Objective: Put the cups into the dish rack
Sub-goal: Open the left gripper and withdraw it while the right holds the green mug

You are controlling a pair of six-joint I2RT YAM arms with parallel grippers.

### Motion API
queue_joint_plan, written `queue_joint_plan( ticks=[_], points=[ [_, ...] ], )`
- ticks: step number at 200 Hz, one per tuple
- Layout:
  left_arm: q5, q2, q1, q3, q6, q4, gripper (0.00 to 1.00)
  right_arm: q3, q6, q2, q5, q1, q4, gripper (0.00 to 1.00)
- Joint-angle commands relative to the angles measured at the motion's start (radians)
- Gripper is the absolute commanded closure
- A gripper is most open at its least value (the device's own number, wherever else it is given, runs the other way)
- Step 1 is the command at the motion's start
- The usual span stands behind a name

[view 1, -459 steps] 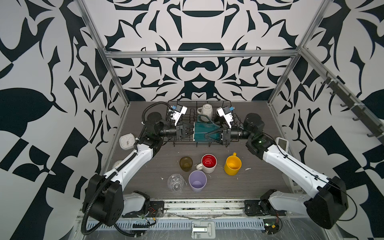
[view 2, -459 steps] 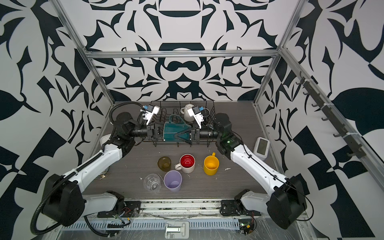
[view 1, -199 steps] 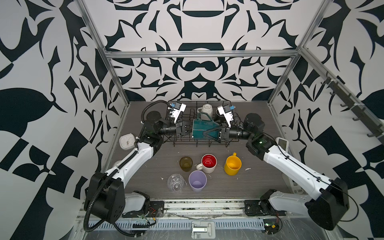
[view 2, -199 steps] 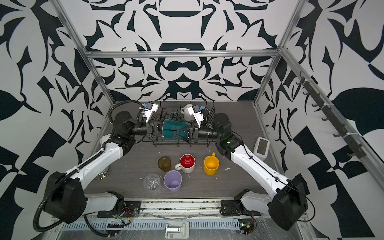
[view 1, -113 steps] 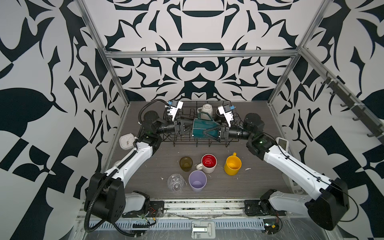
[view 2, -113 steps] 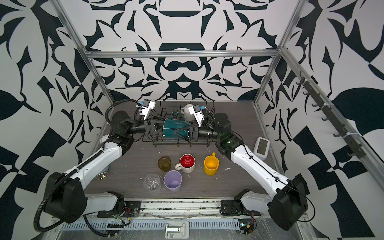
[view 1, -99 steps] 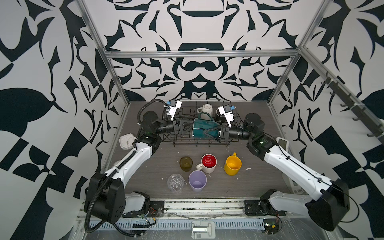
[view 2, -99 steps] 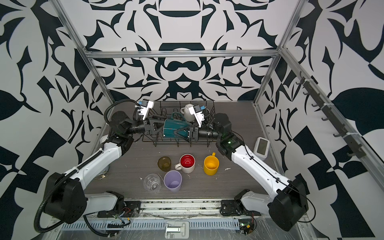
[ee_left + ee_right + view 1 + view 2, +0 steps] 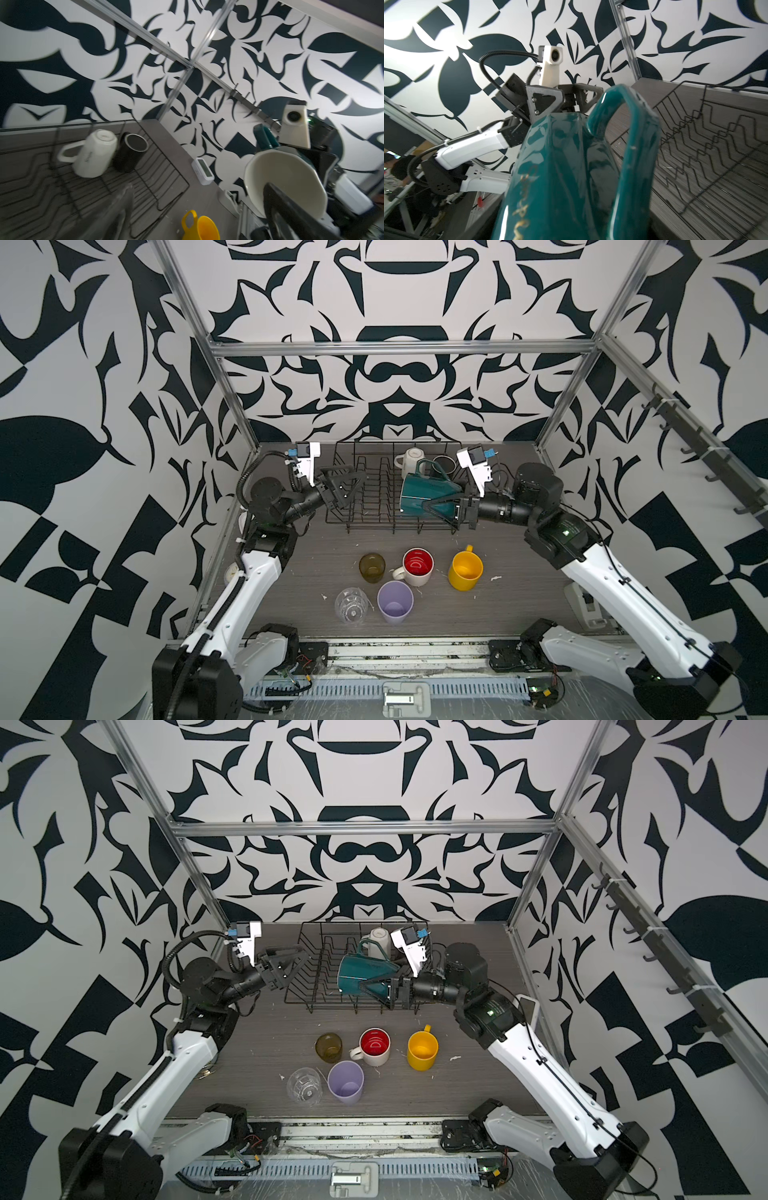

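Right gripper (image 9: 430, 506): clamped on teal mug (image 9: 428, 489) over dish rack (image 9: 376, 493), 3 o'clock end. Left gripper (image 9: 352, 489): jaws wide, empty. Next, likely: lower, release.

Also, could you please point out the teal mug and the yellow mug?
teal mug (image 9: 419, 489), in a top view, side wall.
yellow mug (image 9: 467, 568), in a top view, inside.

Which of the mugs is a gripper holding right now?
The glossy teal mug with a cream inside, tipped on its side in the right gripper over the black wire dish rack. Every other cup sits ungripped, in the rack or on the table.
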Motion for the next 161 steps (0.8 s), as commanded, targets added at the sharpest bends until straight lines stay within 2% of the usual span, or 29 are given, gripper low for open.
queue_joint_plan(
  ticks=[1, 38, 63, 114, 161],
  points=[
    [-0.199, -0.086, 0.005, 0.029, 0.145, -0.258, 0.01, 0.106, -0.112, -0.003, 0.124, -0.010, -0.136, 1.00],
    [-0.537, -0.188, 0.006, 0.098, 0.242, -0.592, 0.01, 0.226, -0.221, 0.078, 0.357, -0.013, -0.390, 1.00],
    [-0.694, -0.235, 0.006, 0.120, 0.250, -0.720, 0.00, 0.309, -0.268, 0.159, 0.513, -0.013, -0.517, 1.00],
    [-0.757, -0.281, 0.006, 0.124, 0.250, -0.787, 0.01, 0.414, -0.332, 0.312, 0.705, -0.013, -0.598, 1.00],
    [-0.779, -0.301, 0.006, 0.126, 0.273, -0.834, 0.01, 0.481, -0.386, 0.442, 0.765, -0.019, -0.623, 1.00]
  ],
)
